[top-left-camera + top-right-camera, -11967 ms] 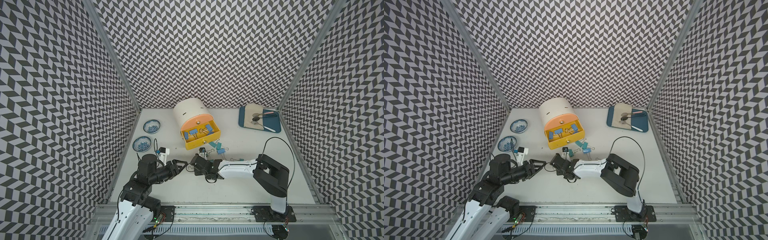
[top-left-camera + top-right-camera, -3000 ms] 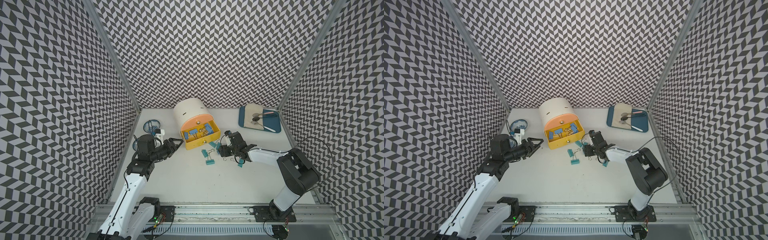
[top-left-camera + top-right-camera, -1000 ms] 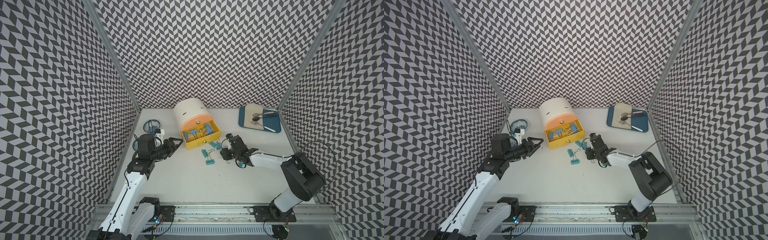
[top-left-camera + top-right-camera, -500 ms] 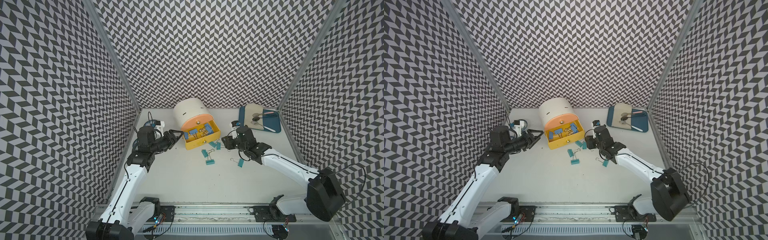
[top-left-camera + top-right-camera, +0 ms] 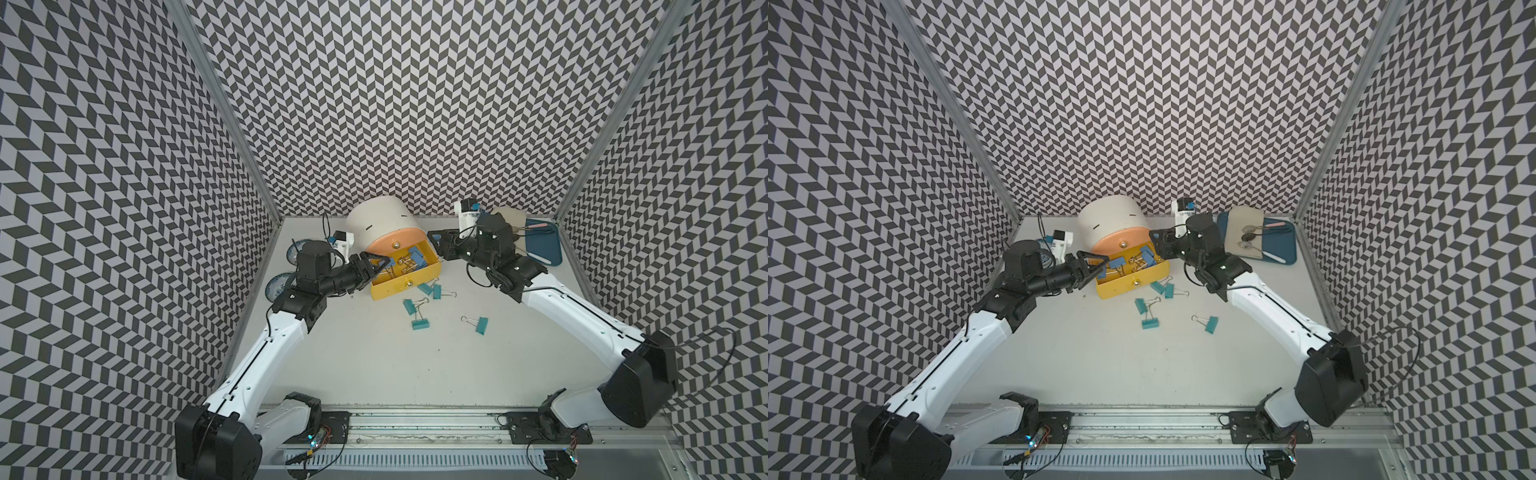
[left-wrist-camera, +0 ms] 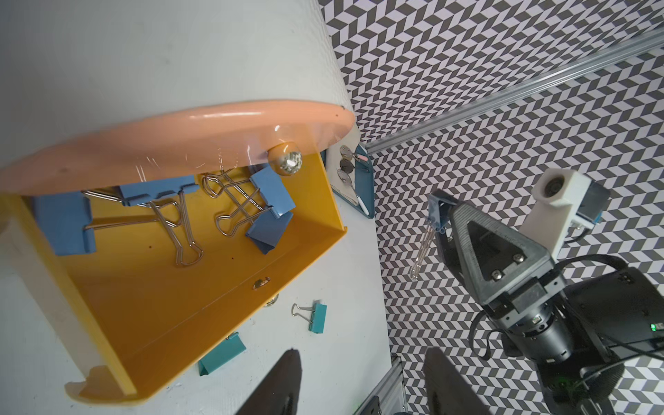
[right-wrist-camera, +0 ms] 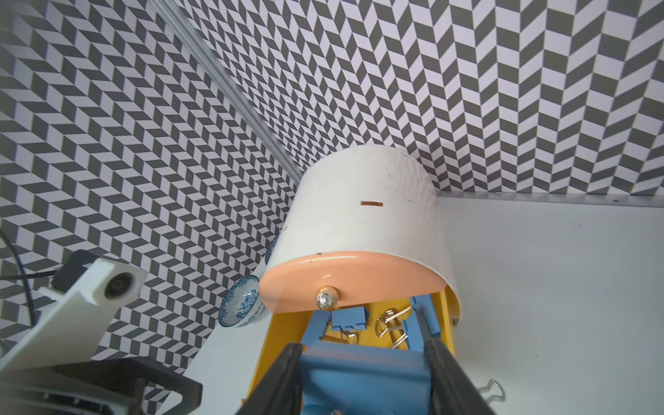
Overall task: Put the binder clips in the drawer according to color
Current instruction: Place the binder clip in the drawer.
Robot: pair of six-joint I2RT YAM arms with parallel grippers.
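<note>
Hands flank yellow drawer (image 5: 395, 287): right hand (image 7: 361, 359) clamped on blue clip (image 7: 363, 386), left hand (image 6: 362, 355) apart, empty.

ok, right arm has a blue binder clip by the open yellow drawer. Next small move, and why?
Probably ease the right gripper in over the open yellow rectangular drawer, then release. It grips a blue metal binder clip and looks just short of the drawer's side wall; the clips already lying inside are blue too.

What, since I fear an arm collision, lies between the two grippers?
The pulled-out yellow drawer, holding blue binder clips, lies between the left gripper and the right gripper, which grips another blue clip; both top views show it.
</note>
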